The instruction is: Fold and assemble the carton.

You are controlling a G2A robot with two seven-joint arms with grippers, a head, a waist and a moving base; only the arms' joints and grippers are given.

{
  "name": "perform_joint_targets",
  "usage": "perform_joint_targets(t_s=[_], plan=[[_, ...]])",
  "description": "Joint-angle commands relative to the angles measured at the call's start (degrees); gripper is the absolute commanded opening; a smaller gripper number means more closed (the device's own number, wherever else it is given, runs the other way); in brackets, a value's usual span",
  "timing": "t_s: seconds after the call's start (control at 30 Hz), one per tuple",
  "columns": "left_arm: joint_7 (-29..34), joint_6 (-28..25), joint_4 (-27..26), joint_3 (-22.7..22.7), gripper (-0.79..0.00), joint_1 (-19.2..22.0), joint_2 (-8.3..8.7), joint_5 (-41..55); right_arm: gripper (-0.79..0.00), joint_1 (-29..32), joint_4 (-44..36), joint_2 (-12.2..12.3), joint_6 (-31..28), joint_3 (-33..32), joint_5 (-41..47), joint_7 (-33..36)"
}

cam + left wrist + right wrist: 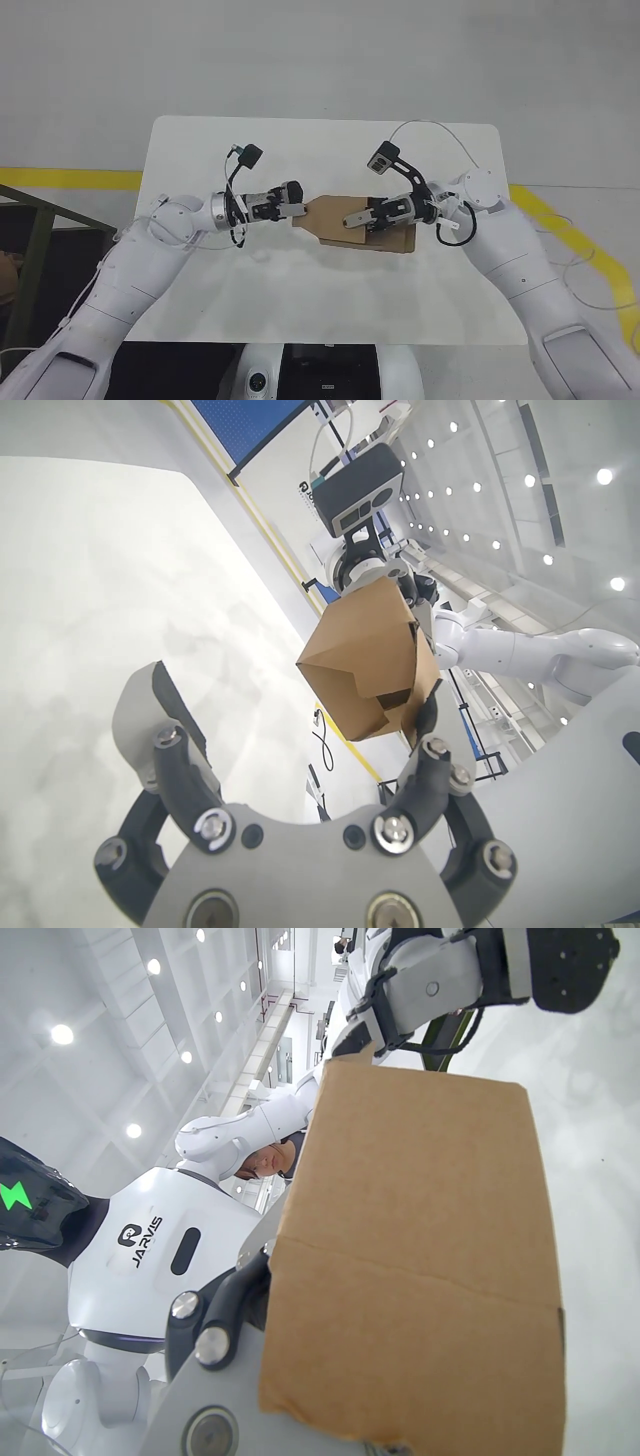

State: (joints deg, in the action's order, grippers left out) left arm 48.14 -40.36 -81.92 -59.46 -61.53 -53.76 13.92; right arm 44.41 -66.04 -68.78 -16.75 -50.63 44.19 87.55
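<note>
White bench under brown cardboard carton; right pincer clamps carton, left pincer spread wide, one fingertip touching carton

One carton and one table are counted. Two grippers are counted: the left gripper and the right gripper.

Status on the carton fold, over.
Left gripper open, a finger against carton end flaps. Right gripper shut on carton's other end. Carton partly folded, end flaps not fully closed. Nothing blocking either arm.
</note>
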Motion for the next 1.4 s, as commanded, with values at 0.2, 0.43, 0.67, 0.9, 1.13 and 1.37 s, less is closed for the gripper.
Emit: perform_joint_targets(t_s=[0.2,0.43,0.67,0.9,1.13,1.37], plan=[[0.02,-0.41,1.25,2.34,0.000,1.49,-1.05,1.07,-0.785,-0.27,-0.04,-0.05,0.12,-0.36,-0.11,0.11],[0.37,-0.79,1.79,2.10,0.000,1.75,-1.25,0.47,-0.785,0.36,-0.31,0.14,0.14,-1.07,-0.04,0.14],[0.83,-0.23,1.52,2.22,0.000,1.12,-1.38,-0.33,-0.785,0.40,-0.40,-0.04,0.21,-0.92,0.22,0.21],[1.87,0.28,1.16,2.96,0.000,1.09,-1.70,0.04,-0.785,0.35,-0.21,-0.14,0.33,-0.98,0.18,0.32],[2.45,0.39,1.43,3.28,0.000,1.40,-2.00,0.40,-0.785,0.41,-0.24,-0.27,0.30,-0.87,0.04,0.30],[2.82,0.41,1.77,3.85,0.000,1.88,-2.41,0.81,-0.785,0.26,-0.08,-0.46,0.34,-0.63,-0.02,0.34]])
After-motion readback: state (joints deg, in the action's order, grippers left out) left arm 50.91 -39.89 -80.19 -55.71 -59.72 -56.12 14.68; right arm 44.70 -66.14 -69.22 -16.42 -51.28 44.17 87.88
